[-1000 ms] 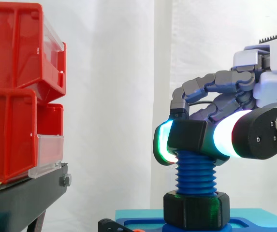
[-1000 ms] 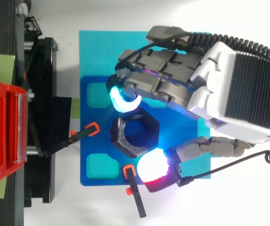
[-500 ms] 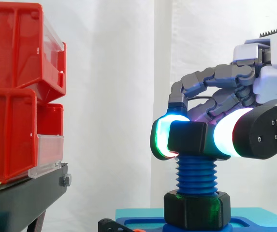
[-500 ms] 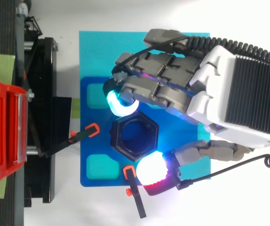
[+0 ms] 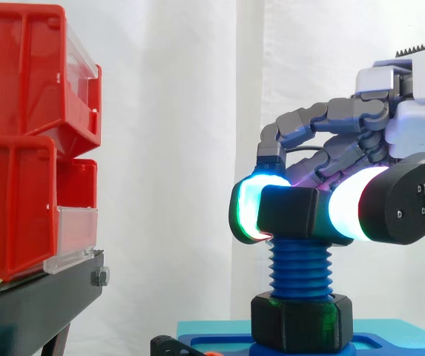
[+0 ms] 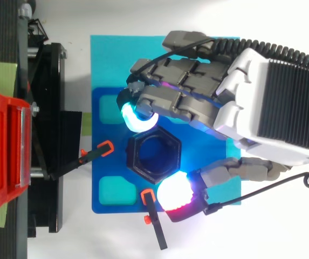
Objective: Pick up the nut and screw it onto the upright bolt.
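Currently the hand (image 6: pixel 262 108) pinches the nut (image 5: pixel 290 213), with curled pads (image 6: pixel 138 117) at the nut's 11 and 5 o'clock seen from above. Nut sits on top of the upright bolt (image 5: pixel 300 268), with bare threads below it. Bins (image 5: pixel 19 141) at 9 o'clock.

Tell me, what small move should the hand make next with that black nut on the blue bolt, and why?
Probably twist the nut a little about the bolt while pressing gently down. The hand pinches it between glowing fingertips, it sits only at the bolt's top, and bare threads lie below.
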